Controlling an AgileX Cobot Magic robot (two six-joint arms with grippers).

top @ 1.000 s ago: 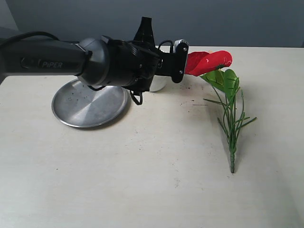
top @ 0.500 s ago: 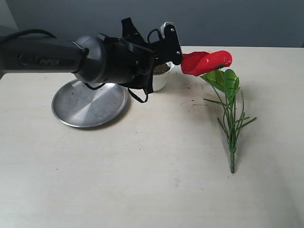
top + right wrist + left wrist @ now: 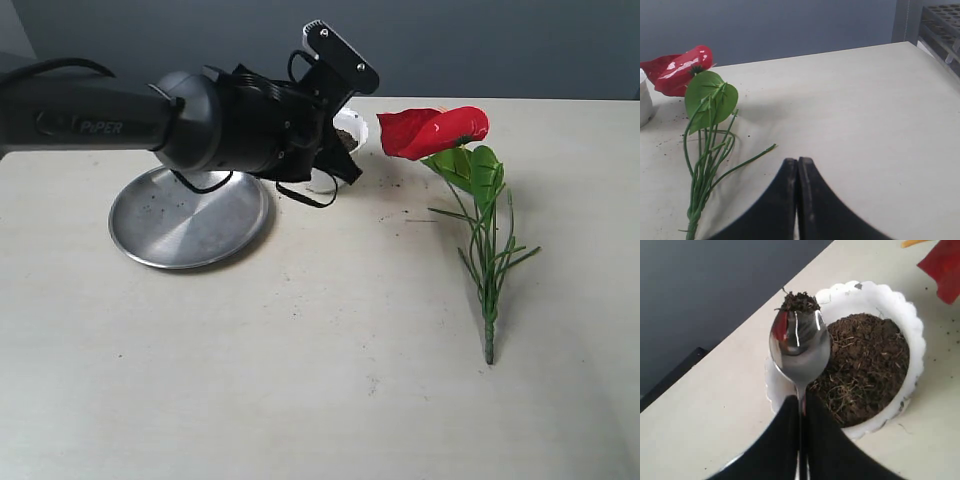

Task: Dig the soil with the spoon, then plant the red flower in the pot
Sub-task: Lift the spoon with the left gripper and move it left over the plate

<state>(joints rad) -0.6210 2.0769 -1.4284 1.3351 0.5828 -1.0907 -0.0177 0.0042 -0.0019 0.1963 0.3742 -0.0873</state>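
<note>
The white scalloped pot [image 3: 912, 330] holds dark soil [image 3: 867, 365]. My left gripper [image 3: 801, 405] is shut on the handle of the silver spoon [image 3: 799, 347]. The spoon's bowl hovers over the pot's rim and carries a small clump of soil [image 3: 799, 301] at its tip. In the exterior view the left arm [image 3: 250, 125] covers most of the pot [image 3: 352, 127]. The red flower [image 3: 435, 130] lies on the table right of the pot, its green stem [image 3: 487, 280] running toward the front. My right gripper [image 3: 798, 162] is shut and empty, a little way from the flower's stem [image 3: 702, 165].
A round steel plate [image 3: 190, 220] sits left of the pot, partly under the left arm. Soil specks dot the table between pot and flower. A dark rack [image 3: 940, 25] stands beyond the table's edge in the right wrist view.
The left wrist has turned roughly in place, and part of the pot's rim now shows. The flower and plate have not moved.
</note>
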